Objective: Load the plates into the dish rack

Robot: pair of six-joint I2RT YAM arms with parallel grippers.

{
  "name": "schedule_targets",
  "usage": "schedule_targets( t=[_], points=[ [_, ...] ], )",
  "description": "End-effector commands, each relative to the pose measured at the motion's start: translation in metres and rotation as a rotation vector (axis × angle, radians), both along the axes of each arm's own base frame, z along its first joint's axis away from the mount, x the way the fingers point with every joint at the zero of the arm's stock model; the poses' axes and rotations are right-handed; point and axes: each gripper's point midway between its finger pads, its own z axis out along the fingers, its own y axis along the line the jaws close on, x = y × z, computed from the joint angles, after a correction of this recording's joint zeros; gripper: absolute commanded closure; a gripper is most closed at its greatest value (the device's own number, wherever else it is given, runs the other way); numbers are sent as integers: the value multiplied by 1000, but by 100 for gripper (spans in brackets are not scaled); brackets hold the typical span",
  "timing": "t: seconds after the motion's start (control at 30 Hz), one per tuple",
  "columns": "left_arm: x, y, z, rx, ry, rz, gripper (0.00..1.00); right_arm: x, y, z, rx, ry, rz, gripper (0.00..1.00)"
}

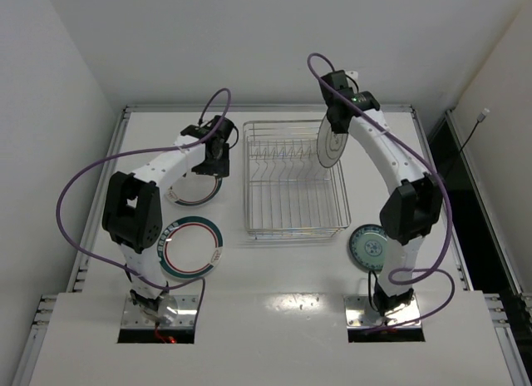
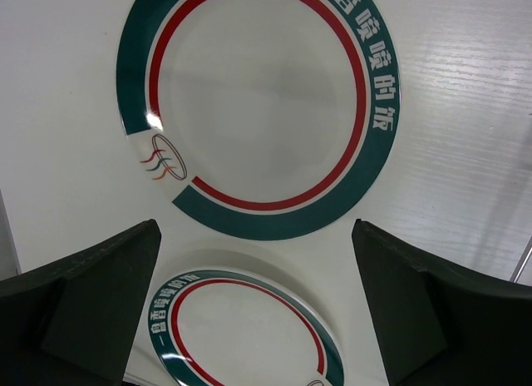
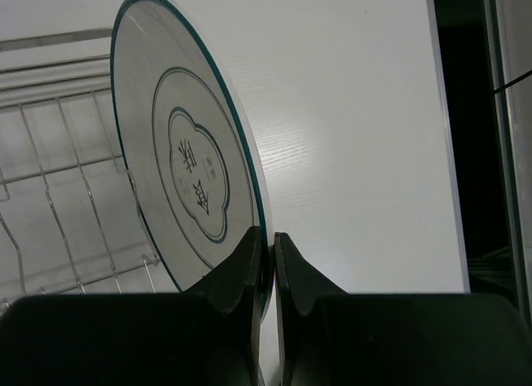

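Right gripper [image 3: 268, 236]: clenched on the rim of the pale grey round plate with dark rings [image 3: 183, 153]. The plate stands on edge. Silver wire dish rack [image 3: 58, 195] sits below-left of the fingers; can't tell if the plate touches the wires. Left gripper [image 2: 256, 228]: released, directly above a white round plate with teal-and-red rim rings [image 2: 258, 95]. Second matching plate [image 2: 241, 336] lies in front of it. Small teal patterned plate [image 1: 366, 244] lies flat, well in front of the right gripper.

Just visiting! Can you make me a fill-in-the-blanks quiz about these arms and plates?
The grey plate is pinched by the ____ arm's jaws. The left arm's jaws hang ____ above a white plate. Counting the teal plate, ____ plates lie flat on the table.
Missing words: right; open; three.
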Motion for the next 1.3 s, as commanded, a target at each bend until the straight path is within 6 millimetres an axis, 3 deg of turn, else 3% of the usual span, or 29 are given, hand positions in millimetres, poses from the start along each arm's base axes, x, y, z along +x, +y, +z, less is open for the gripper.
schedule_targets(
  t=[0.0,0.13,0.23,0.37,0.53,0.73,0.83,0.9,1.03,1.13,1.17,1.2,1.23,1.27],
  points=[
    [10,5,16,3,-52,28,0,-16,-10,35,-139,-49,-2,100],
    [10,5,15,-2,-55,36,0,-23,-3,38,-191,-49,21,100],
    [10,6,16,6,-58,39,0,-34,16,29,-183,-26,74,100],
    [10,6,16,6,-58,39,0,-48,37,6,-106,15,92,100],
    [8,7,16,10,-49,39,0,-58,46,-12,-25,59,94,99],
    [8,7,15,5,-53,46,0,-62,51,-7,45,75,122,87],
    [8,7,15,5,-53,46,0,-64,50,6,53,68,115,69],
    [8,6,12,9,-44,46,0,-61,52,18,65,52,108,66],
    [8,5,11,-3,-44,50,0,-66,30,57,56,-1,18,47],
    [6,5,11,0,-35,50,0,-84,-3,85,93,-44,-92,31],
    [6,5,11,0,-35,50,0,-93,-12,75,102,-15,-112,29],
    [6,5,11,0,-35,50,0,-105,-28,82,161,-37,-136,26],
    [6,5,11,-4,-39,58,0,-113,-38,76,189,-28,-164,26],
    [6,5,11,-4,-39,58,0,-129,-51,42,191,56,-195,25]
  ],
)
